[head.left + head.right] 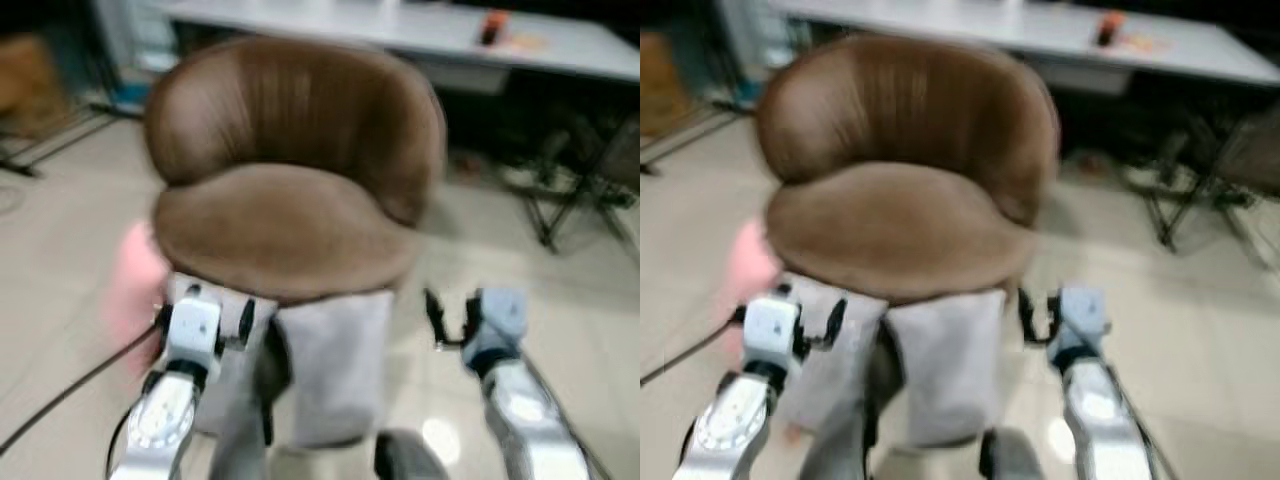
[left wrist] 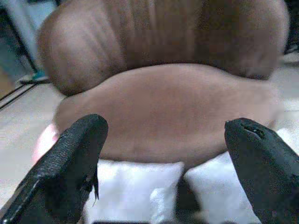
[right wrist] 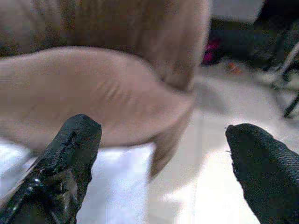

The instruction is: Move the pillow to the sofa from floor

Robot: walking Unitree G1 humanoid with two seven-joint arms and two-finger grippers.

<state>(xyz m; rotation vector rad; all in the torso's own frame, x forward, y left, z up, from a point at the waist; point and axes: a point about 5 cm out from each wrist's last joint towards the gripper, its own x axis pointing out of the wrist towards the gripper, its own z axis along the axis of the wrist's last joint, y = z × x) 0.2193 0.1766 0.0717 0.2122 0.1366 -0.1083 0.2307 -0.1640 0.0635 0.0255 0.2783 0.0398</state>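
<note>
Both hands, left hand [image 1: 215,318] and right hand [image 1: 452,318], spread apart; pillow [image 1: 335,365] leans against sofa [image 1: 290,180]; a blurred approach risks a missed grasp.

One brown sofa chair [image 1: 290,170]; two white pillows [image 1: 335,365] [image 1: 825,360] against its front; one grey table [image 1: 400,25].

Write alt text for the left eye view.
A brown round sofa chair stands on a tiled floor, with pale grey pillows leaning against its front. The left gripper and right gripper are raised, open, before them.
</note>
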